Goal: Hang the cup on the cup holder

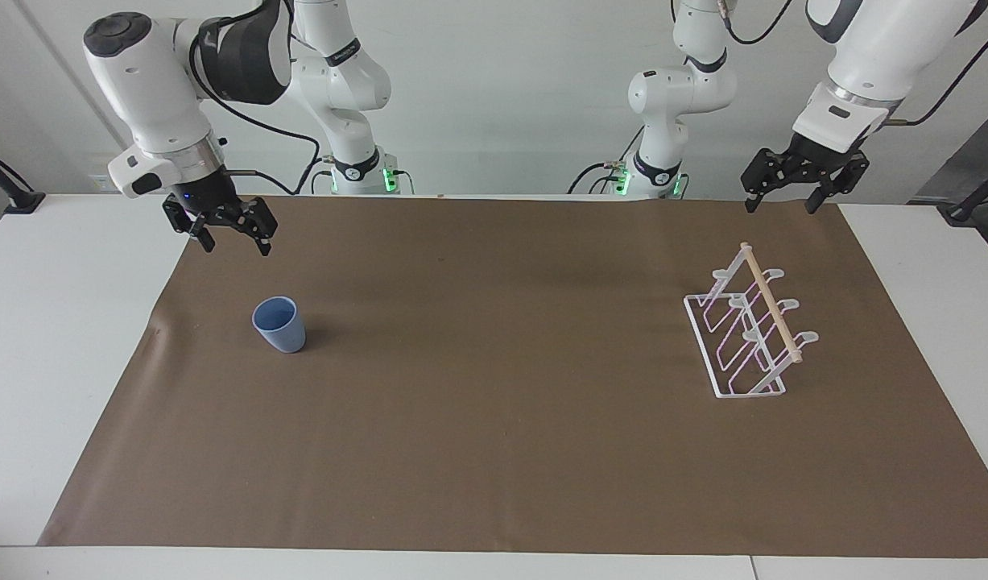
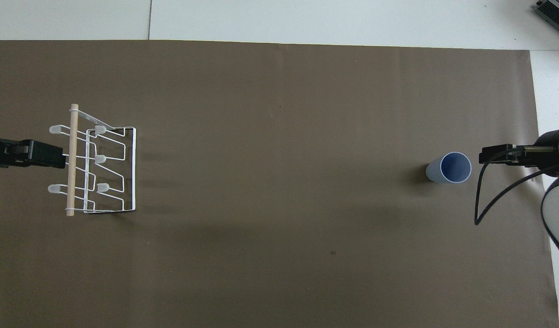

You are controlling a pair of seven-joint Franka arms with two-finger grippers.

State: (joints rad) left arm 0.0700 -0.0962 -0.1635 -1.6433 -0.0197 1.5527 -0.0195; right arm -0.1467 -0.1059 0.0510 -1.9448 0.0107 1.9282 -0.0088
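here the right pincer (image 1: 234,243), spread wide, hangs above the mat (image 1: 494,451) near the upright cup (image 1: 280,325).

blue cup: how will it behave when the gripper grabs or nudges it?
The cup looks like thin matte plastic and is empty, so probably light and easy to shove across the brown mat. It stands upright on a base narrower than its rim, so a high sideways nudge may tip it, and then it would likely roll in an arc. Its tapered wall might slip in a side pinch.
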